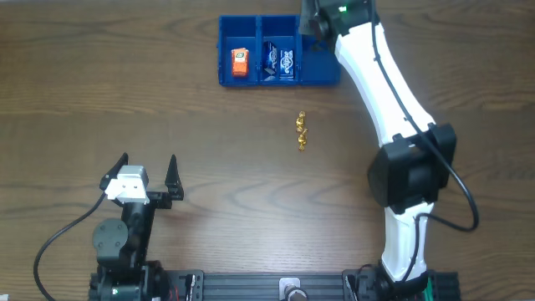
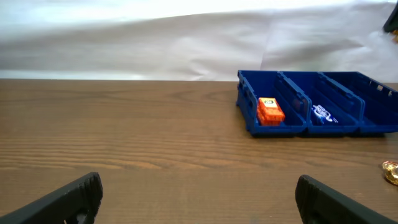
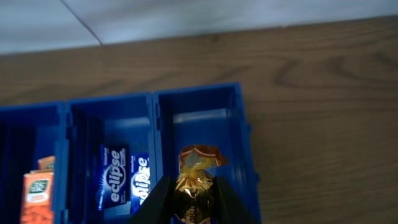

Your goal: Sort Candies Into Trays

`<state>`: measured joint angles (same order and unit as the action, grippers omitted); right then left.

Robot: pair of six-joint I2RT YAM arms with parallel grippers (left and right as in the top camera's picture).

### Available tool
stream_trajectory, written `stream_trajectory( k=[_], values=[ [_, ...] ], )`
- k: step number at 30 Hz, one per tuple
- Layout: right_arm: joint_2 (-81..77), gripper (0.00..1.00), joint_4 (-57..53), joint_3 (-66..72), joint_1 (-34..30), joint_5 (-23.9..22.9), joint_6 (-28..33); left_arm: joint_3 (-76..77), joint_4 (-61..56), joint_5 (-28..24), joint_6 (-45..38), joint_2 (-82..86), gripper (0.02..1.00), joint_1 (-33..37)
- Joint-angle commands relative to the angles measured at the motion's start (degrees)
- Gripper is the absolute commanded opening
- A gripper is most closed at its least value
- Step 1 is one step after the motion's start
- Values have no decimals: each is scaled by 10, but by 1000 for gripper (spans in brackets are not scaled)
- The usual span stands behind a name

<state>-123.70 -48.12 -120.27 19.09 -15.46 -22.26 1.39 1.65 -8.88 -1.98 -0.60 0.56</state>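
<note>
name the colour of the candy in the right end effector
Gold foil candy, best in the right wrist view.

tray (image 1: 223,50) right compartment: hidden under right arm (image 1: 380,75) | gold candy (image 2: 390,171): cut by edge

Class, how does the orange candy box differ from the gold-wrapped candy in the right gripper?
The orange box is rectangular; the gold candy is a crinkled foil twist. The orange box lies in one end compartment of the blue tray; the gold candy is held by the right gripper over the opposite end compartment. Both are candy.
</note>
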Motion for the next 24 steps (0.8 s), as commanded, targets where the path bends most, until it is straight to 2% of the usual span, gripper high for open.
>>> stream_trajectory(
  k=[1, 16, 18, 19, 20, 22, 23, 24],
  values=[
    [-37, 121, 5, 2, -10, 3, 18, -11, 19, -10, -9, 3, 998, -2],
    [-64, 134, 8, 2, -13, 1, 18, -11, 19, -10, -9, 3, 998, -2],
    [-65, 167, 8, 2, -13, 1, 18, -11, 19, -10, -9, 3, 998, -2],
    [-65, 213, 8, 2, -13, 1, 18, -11, 19, -10, -9, 3, 998, -2],
    [-65, 310, 8, 2, -13, 1, 18, -11, 19, -10, -9, 3, 998, -2],
    [-65, 551, 9, 2, -13, 1, 20, -11, 19, -10, -9, 3, 998, -2],
    [-65, 715, 9, 2, -13, 1, 23, -11, 19, -10, -9, 3, 998, -2],
    [-65, 785, 9, 2, -13, 1, 25, -11, 19, -10, -9, 3, 996, -2]
  ],
)
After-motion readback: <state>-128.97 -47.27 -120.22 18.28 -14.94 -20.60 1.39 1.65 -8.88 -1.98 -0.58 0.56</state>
